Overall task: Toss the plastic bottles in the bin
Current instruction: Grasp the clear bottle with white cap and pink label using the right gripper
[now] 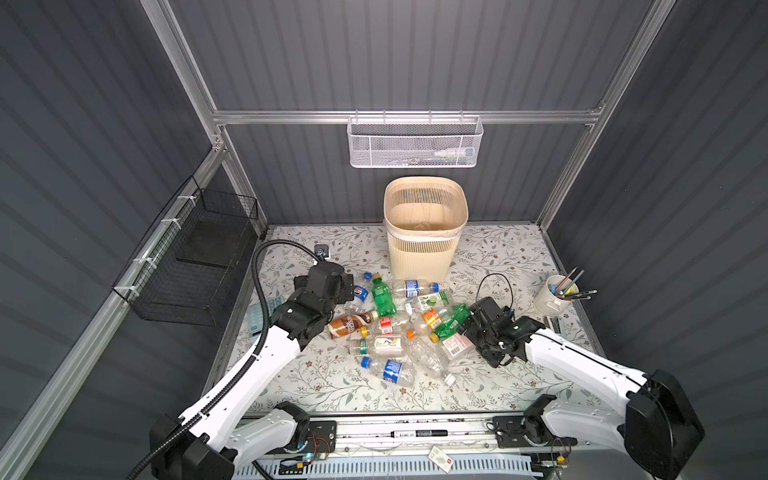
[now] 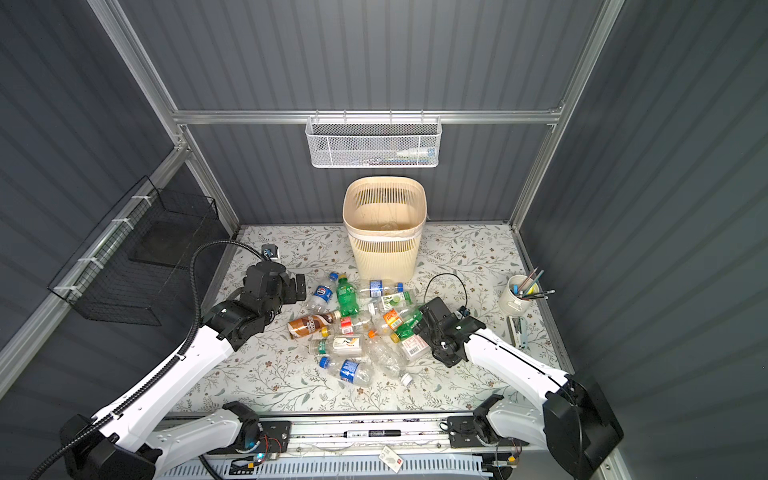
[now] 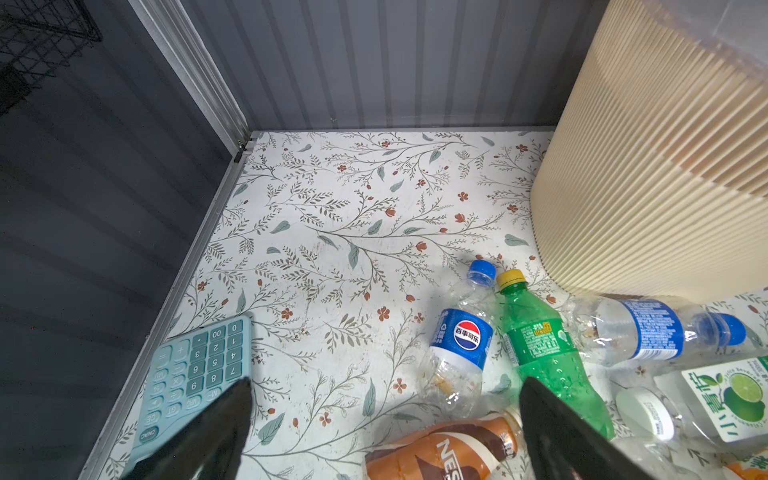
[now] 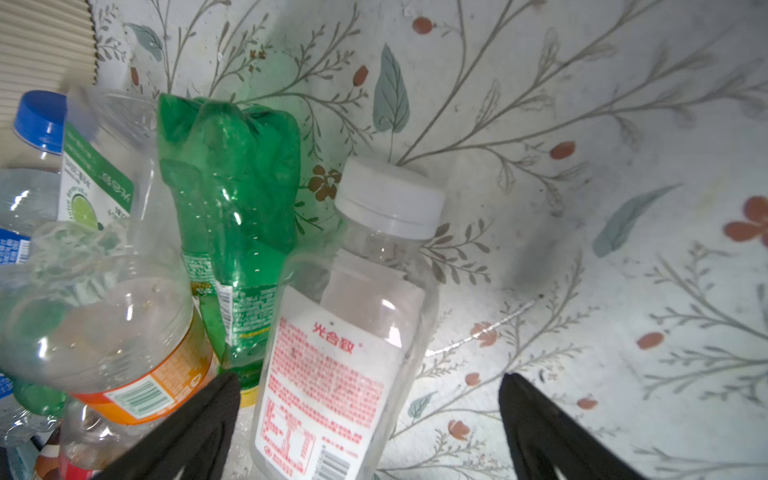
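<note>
The right gripper (image 4: 369, 380), jaws apart, has the white-capped clear bottle (image 4: 332, 332) between them, its long axis pointing ahead, cap foremost.

The bin (image 1: 422, 253) is beige, with slatted sides and a clear liner folded over its rim. It stands upright at the middle of the back edge of the table (image 1: 324, 386). The bottles (image 1: 399, 328) lie in a loose heap just in front of it, around the middle of the table, mostly clear, some crumpled. A green bottle (image 1: 383, 296) has its yellow cap toward the bin. A brown bottle (image 1: 351, 325) lies on its side at the left of the heap. On the right lie a crushed green bottle (image 1: 451, 322) and a white-capped bottle (image 4: 332, 353) with a red-printed label. A blue-labelled bottle (image 1: 390, 371) lies nearest the front edge.
</note>
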`<act>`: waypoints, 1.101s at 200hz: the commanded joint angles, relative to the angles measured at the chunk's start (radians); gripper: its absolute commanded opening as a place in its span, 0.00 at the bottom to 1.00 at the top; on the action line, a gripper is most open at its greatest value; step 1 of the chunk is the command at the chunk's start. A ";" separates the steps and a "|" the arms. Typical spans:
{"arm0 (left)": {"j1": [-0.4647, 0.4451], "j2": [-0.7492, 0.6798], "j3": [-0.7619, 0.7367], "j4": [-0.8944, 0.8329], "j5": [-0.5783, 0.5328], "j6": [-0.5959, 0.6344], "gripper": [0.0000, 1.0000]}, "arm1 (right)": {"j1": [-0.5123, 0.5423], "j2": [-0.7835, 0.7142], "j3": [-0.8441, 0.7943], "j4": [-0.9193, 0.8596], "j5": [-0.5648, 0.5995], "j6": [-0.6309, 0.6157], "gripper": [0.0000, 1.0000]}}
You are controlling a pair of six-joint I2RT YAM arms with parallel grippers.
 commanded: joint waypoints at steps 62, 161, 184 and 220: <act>0.002 -0.047 -0.044 -0.024 -0.019 0.002 1.00 | 0.005 0.103 0.040 0.014 0.006 0.002 0.94; 0.002 -0.075 -0.071 -0.035 -0.023 -0.002 1.00 | -0.091 0.070 -0.061 -0.001 0.044 -0.052 0.73; 0.002 -0.075 -0.075 -0.033 -0.022 -0.004 1.00 | -0.139 0.032 -0.090 -0.023 0.048 -0.082 0.74; 0.002 -0.078 -0.085 -0.026 -0.015 -0.006 1.00 | -0.200 -0.069 -0.127 -0.078 0.059 -0.115 0.76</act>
